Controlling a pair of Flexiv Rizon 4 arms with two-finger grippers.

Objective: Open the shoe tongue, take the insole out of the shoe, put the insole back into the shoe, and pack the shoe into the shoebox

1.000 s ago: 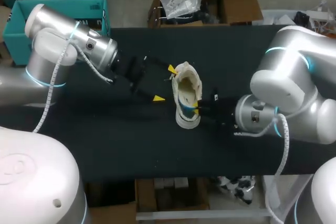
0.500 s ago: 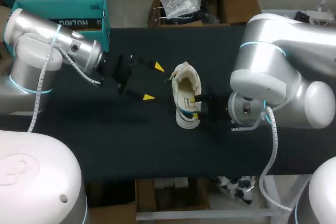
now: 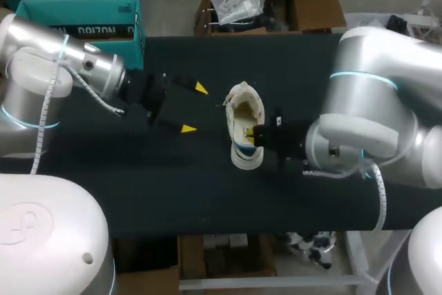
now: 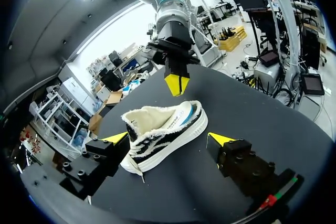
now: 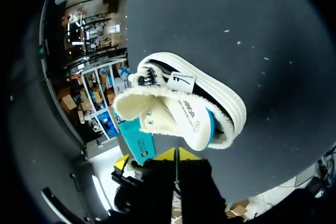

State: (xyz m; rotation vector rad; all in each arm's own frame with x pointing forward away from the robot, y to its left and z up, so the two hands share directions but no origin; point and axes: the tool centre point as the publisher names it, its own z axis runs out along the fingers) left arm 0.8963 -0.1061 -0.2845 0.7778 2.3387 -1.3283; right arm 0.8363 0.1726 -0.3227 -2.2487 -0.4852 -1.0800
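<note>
A cream, fleece-lined shoe (image 3: 246, 126) with black stripes stands on the black table (image 3: 207, 191) near its middle. My left gripper (image 3: 194, 108) hangs open just left of the shoe without touching it. In the left wrist view the shoe (image 4: 163, 132) lies ahead of its spread fingertips (image 4: 220, 139). My right gripper (image 3: 255, 134) is at the shoe's right side, by the opening. From the left wrist its yellow tips (image 4: 177, 83) show pressed together behind the shoe. The right wrist view shows my own gripper (image 5: 177, 154) shut, empty, just short of the shoe's collar (image 5: 184, 108). The teal shoebox (image 3: 83, 18) stands at the back left.
Bare black tabletop stretches in front of the shoe and to its far right. My left arm's silver body (image 3: 62, 67) reaches over the table's left end. My right arm's bulky elbow (image 3: 373, 115) hangs over the right side.
My left gripper has drawn back to the left, away from the shoe, still open. My right gripper opened briefly and shut again at the shoe's side, and its elbow swung.
</note>
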